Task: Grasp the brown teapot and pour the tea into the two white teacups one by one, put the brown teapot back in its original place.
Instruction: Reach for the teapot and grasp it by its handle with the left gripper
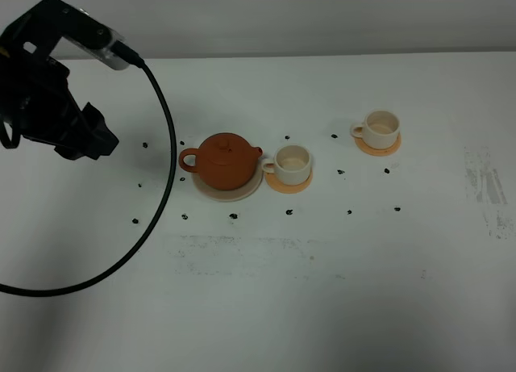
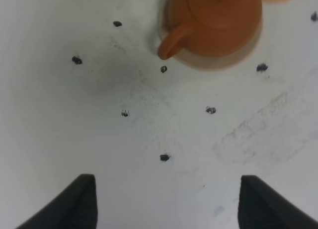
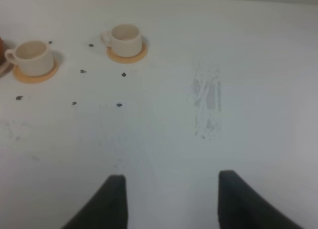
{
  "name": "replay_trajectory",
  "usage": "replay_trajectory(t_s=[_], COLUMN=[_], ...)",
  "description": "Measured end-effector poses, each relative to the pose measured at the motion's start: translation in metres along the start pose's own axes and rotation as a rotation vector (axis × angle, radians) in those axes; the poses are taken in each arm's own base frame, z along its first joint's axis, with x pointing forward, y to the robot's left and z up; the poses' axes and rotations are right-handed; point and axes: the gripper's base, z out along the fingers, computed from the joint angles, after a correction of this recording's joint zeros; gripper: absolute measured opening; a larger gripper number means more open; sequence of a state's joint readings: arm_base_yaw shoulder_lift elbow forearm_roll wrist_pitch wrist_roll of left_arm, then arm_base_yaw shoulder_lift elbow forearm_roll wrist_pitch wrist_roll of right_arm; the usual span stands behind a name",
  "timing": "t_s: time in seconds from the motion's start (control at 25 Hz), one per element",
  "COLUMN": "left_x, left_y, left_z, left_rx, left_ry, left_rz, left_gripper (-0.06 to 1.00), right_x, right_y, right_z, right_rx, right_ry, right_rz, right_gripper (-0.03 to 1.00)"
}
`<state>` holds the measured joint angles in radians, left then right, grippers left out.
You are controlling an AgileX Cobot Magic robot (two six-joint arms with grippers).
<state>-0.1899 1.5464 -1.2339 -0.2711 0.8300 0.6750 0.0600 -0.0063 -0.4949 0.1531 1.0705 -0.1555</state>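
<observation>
White table is lying under even light, with a grey wall showing along its far edge. Small black marks are dotting the surface around the tea set, and grey scuffs are smearing its right side.

Teapot is sitting on the beige saucer, lid on and handle pointing left. Near cup is standing on an orange coaster just beside the saucer. Second cup is standing on its own coaster, well apart to the right.

Left gripper is hovering left of the teapot, fingers spread wide and gripping nothing. Right gripper is hanging over bare table, fingers apart and empty. A black cable is looping from the left arm.
</observation>
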Motion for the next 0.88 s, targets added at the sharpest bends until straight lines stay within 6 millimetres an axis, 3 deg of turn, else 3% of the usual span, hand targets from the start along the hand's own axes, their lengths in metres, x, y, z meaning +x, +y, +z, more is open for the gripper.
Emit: replay_trajectory(t_s=[0.4, 0.64, 0.88], left_x=[-0.016, -0.034, -0.052], left_y=[0.015, 0.029, 0.023], left_z=[0.035, 0.066, 0.088], left_rx=[-0.086, -0.029, 0.057], left_ry=[0.061, 0.123, 0.131], left_rz=[0.221, 0.340, 0.569], left_gripper=[0.61, 0.60, 0.56], right_x=[0.000, 0.000, 0.000], right_y=[0.000, 0.000, 0.000], right_z=[0.000, 0.000, 0.000], right_rx=[0.000, 0.000, 0.000], right_ry=[0.000, 0.000, 0.000], right_rz=[0.000, 0.000, 0.000], right_gripper=[0.43, 0.43, 0.43])
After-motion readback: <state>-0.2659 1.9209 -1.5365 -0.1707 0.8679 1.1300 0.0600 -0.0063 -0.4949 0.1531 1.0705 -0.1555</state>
